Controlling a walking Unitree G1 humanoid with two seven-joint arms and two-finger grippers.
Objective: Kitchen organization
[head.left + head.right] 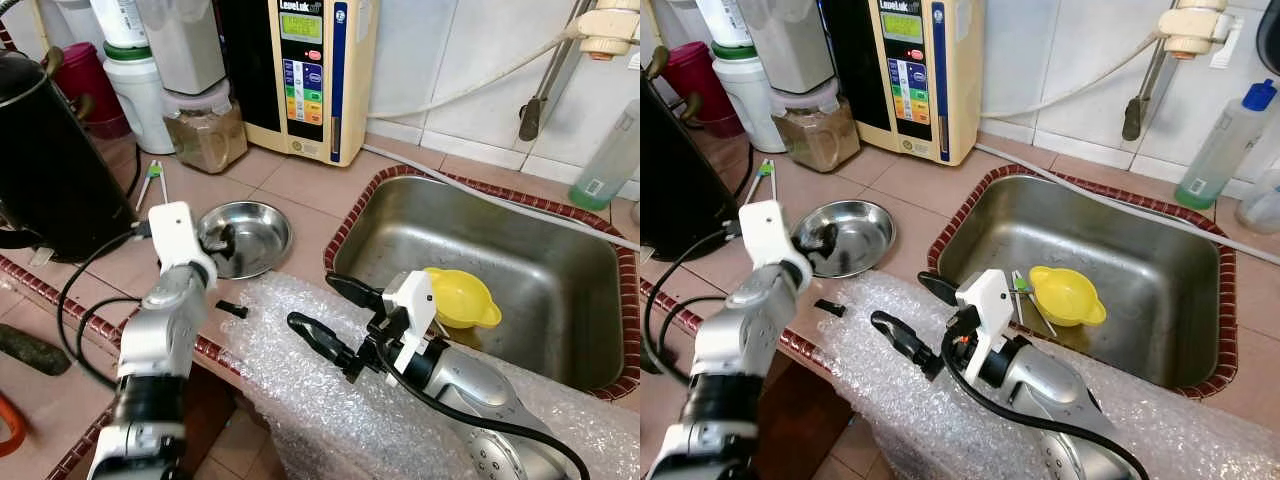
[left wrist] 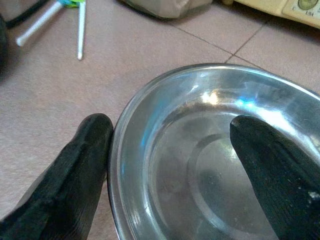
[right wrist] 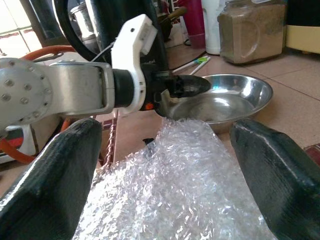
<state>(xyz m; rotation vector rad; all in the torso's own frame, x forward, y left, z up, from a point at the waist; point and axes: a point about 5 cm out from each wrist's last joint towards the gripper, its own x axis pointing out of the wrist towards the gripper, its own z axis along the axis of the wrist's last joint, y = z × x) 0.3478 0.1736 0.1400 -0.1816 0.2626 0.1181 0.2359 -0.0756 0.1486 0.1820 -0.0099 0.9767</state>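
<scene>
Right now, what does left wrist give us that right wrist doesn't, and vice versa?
Left wrist: the left tool straddling the steel bowl's rim, one finger outside on the tile, one inside; a white-handled utensil beyond.

Right wrist: the right tool open over bubble wrap, the left arm side-on, a jar of brown powder.

Both: the steel bowl and the tiled counter.

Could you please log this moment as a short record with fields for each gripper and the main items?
left gripper: open, fingers straddling the rim of the steel bowl, one inside, one outside
right gripper: open, above the bubble wrap
bowl location: counter, left of the sink
sink contents: yellow bowl
behind bowl: jar of brown powder
</scene>
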